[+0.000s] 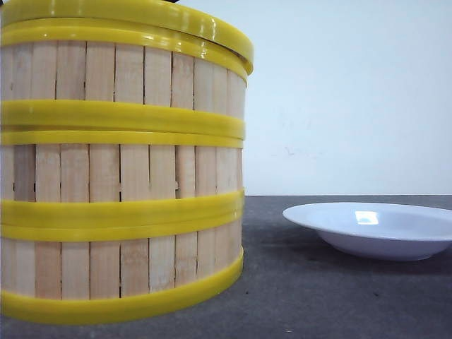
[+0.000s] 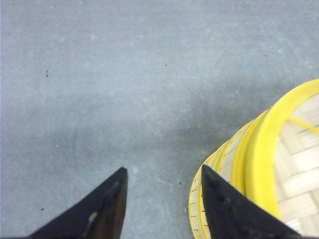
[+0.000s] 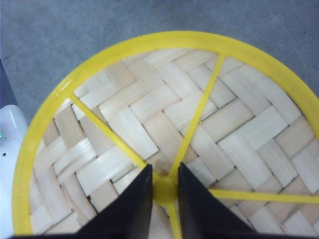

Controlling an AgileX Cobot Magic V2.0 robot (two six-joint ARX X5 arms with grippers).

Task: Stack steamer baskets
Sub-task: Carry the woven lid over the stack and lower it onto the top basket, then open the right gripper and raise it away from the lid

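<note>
Three steamer baskets stand stacked at the left of the front view: bottom (image 1: pixel 120 265), middle (image 1: pixel 120 173), top (image 1: pixel 120 70). A yellow-rimmed woven lid (image 1: pixel 141 18) lies on the top basket, slightly tilted. In the right wrist view the lid (image 3: pixel 149 114) fills the frame, and my right gripper (image 3: pixel 164 172) is shut on its yellow knob (image 3: pixel 165 190), one finger on each side. My left gripper (image 2: pixel 164 174) is open over bare table beside the stack (image 2: pixel 227 164), with nothing between its fingers. One finger overlaps the stack's edge in this view.
A shallow white plate (image 1: pixel 381 229) sits on the grey table (image 1: pixel 318 304) to the right of the stack. A white object (image 3: pixel 10 149) shows at the edge of the right wrist view, beside the lid.
</note>
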